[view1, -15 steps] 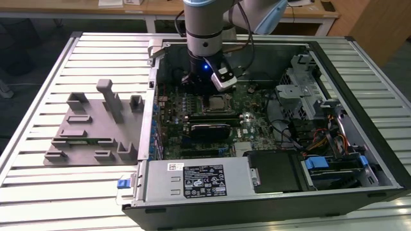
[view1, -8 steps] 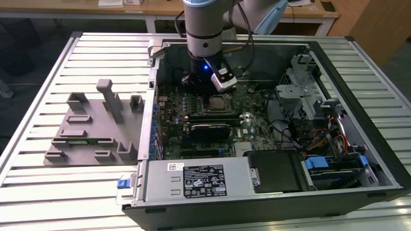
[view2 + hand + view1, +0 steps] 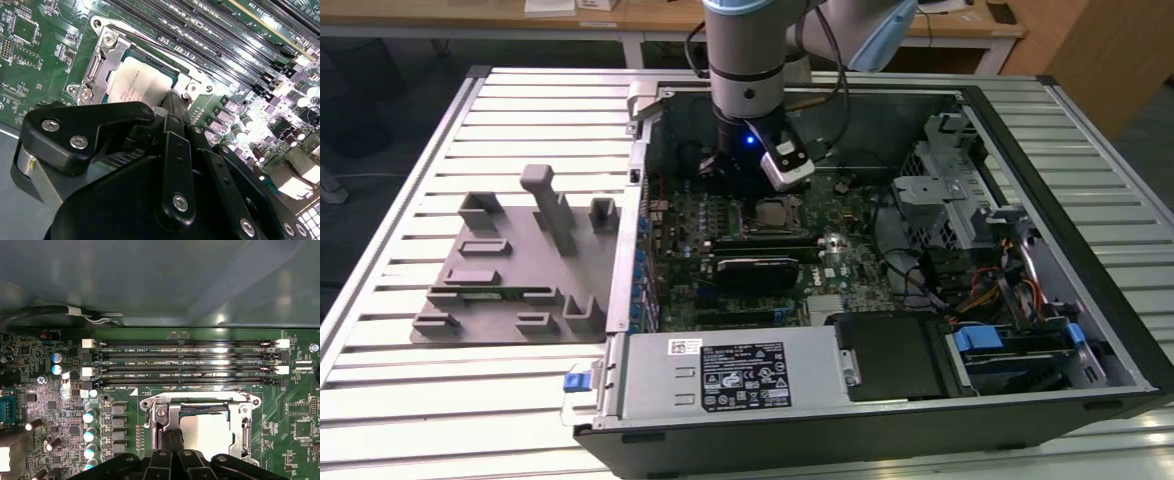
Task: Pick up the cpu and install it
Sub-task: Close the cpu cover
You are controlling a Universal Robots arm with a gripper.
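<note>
The cpu (image 3: 137,80), a flat square chip with a silvery top, lies in the motherboard's metal socket frame (image 3: 107,47). In the first wrist view the cpu (image 3: 205,432) sits flat inside that frame. My gripper (image 3: 172,100) hangs low over the socket, its black fingers drawn together at the chip's edge, with nothing seen between them. In the exterior view the gripper (image 3: 744,178) reaches down into the open computer case (image 3: 1067,330), right above the socket (image 3: 774,212).
Several empty memory slots (image 3: 185,362) run alongside the socket. A grey plastic holder tray (image 3: 494,270) lies on the slatted table at the exterior view's left. Inside the case are a power supply (image 3: 727,375), a black block (image 3: 754,268), a drive cage (image 3: 947,190) and cables.
</note>
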